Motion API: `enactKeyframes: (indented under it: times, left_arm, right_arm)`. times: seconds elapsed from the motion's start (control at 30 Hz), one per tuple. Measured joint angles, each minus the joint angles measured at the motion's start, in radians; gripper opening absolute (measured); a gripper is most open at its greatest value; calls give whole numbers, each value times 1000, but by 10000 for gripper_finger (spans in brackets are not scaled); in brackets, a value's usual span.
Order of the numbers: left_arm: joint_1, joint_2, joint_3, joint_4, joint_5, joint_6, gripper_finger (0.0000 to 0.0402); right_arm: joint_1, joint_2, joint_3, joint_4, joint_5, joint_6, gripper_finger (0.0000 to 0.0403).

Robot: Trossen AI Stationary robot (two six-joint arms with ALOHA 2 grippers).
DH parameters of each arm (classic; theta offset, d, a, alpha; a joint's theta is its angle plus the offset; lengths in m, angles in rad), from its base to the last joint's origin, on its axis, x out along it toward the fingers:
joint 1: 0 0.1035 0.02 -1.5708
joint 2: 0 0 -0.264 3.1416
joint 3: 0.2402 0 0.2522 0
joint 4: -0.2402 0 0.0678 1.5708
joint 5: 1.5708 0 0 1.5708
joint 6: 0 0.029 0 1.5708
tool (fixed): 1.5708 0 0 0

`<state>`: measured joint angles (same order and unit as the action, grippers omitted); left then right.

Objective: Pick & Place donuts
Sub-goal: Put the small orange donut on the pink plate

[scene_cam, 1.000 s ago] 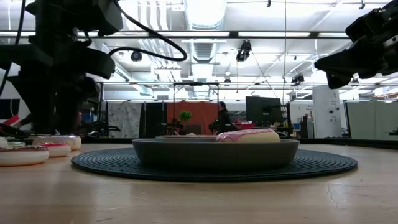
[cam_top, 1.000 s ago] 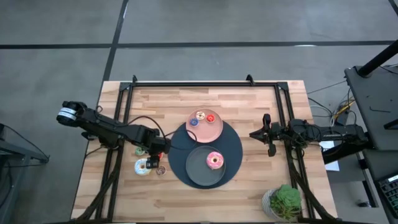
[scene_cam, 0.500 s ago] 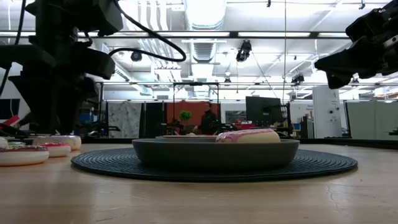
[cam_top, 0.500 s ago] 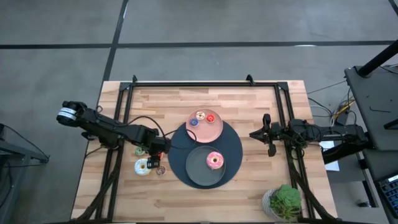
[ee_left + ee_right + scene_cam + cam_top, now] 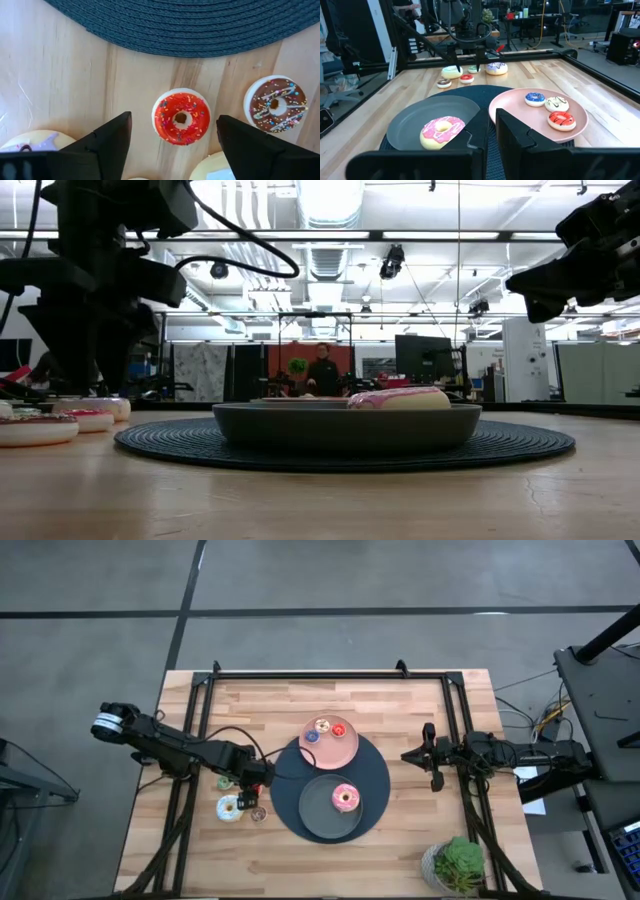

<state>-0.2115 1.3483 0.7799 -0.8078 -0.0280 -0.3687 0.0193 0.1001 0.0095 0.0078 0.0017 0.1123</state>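
One donut: small red-frosted sprinkled ring (image 5: 180, 116) lies on wood, centred between my spread left fingers (image 5: 107, 137).
Left gripper (image 5: 172, 145): poised directly above, pointing down.
Right gripper (image 5: 432, 756): parked aside, fingers pressed together.

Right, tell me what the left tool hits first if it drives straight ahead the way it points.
The left tool points down at the small red donut, framed between its open fingers; it likely meets that first, then the table.

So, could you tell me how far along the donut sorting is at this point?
Done: a pink donut lies on the dark grey plate, and three tiny ones sit on the pink plate. In hand: the left gripper hovers open over a red donut on the table. Left: that one, a brown donut and others beside the mat. The right gripper waits aside.
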Motion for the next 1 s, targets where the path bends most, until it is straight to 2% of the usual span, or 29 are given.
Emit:
enactKeyframes:
  times: [0.27,0.67,1.0]
  left_arm:
    - [0,0,0,0,0,-22,302]
    - [-1,0,-2,1,-20,-14,302]
    - [-2,0,-65,56,-15,-13,302]
  right_arm:
    - [0,0,0,0,0,0,29]
    - [0,0,0,0,0,0,29]
    - [0,0,0,0,0,0,29]
